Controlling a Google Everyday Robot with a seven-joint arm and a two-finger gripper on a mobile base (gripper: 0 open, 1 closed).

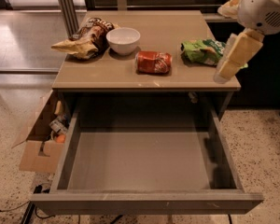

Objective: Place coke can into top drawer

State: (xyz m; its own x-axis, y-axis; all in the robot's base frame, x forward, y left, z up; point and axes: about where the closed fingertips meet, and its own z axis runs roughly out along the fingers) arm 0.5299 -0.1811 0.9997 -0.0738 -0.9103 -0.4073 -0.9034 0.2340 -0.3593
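Observation:
The coke can [153, 62] lies on its side on the tabletop, near the front edge and a little right of the middle. The top drawer [140, 160] below the tabletop is pulled fully out and nothing lies in it. My gripper [229, 63] hangs from the white arm at the upper right, above the table's front right corner. It is to the right of the can and apart from it, just past the green snack bag [203, 51].
A white bowl [123, 39] and a brown snack bag [86, 37] sit on the table [172, 24] left of the can. An open cardboard box [39, 141] with odds and ends stands on the floor left of the drawer. Cables lie at the bottom left.

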